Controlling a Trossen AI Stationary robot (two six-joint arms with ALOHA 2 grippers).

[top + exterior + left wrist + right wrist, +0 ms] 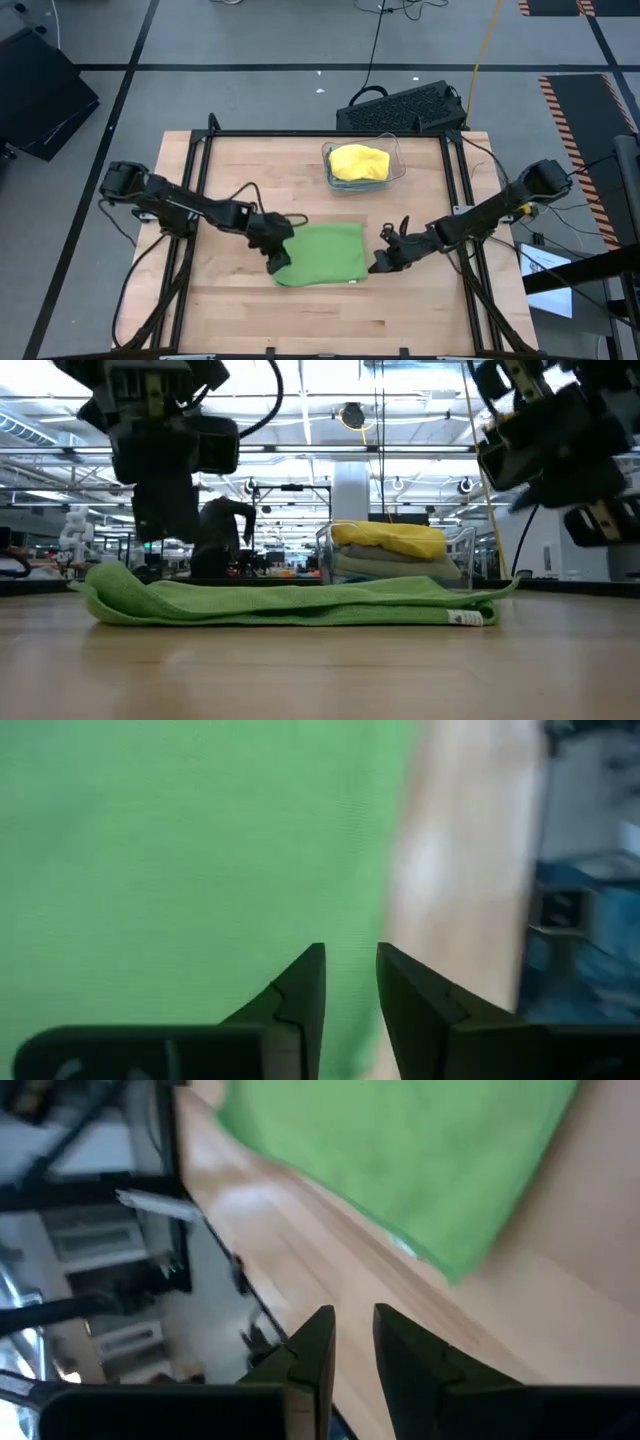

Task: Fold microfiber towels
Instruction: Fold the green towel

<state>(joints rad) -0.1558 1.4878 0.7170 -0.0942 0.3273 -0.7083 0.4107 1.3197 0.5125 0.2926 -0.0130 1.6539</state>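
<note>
Bright green microfiber towel [322, 254] lies folded flat mid-table, in front of the clear bin [392, 176] holding a yellow towel [358, 162]. A careless sweep could drag the fold open, I judge. Left gripper [278, 256] hangs over its left edge, fingers slightly parted, pinching nothing; right gripper [382, 262] hovers just beside the right edge, likewise nearly closed and empty.

Floor [250, 40]: grey, marked with dark tape lines; hazard striping [575, 120] at one side. Work surface — a pale wooden table [300, 310] in a black frame. Beyond it, a large open hall with rows of ceiling strip lights [300, 420] and a white column [350, 490].
</note>
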